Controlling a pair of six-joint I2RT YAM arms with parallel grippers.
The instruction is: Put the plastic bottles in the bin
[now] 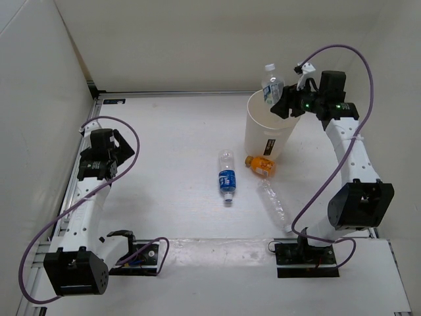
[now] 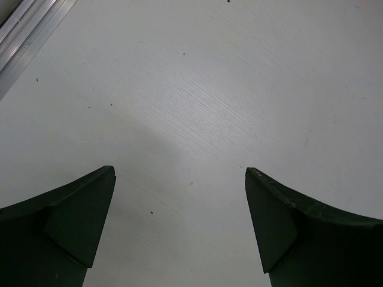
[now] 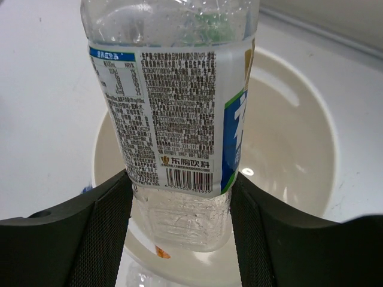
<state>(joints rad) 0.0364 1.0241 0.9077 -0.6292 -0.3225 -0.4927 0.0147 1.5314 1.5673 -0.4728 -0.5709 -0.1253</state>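
The white bin (image 1: 268, 131) stands at the back right of the table; its open mouth (image 3: 287, 143) fills the right wrist view. My right gripper (image 1: 289, 105) is shut on a clear plastic bottle (image 1: 271, 84) with a white and green label (image 3: 179, 107), held over the bin's rim, its base between the pads (image 3: 108, 233). On the table lie a blue-labelled bottle (image 1: 227, 175), an orange bottle (image 1: 260, 165) against the bin's foot, and a clear crumpled bottle (image 1: 273, 205). My left gripper (image 1: 105, 155) is open over bare table at the far left, fingers (image 2: 78, 215) wide apart.
White walls enclose the table on the left, back and right. A metal rail (image 2: 30, 36) runs along the left edge. Purple cables loop from both arms. The right arm's base (image 1: 306, 253) sits just near the clear crumpled bottle.
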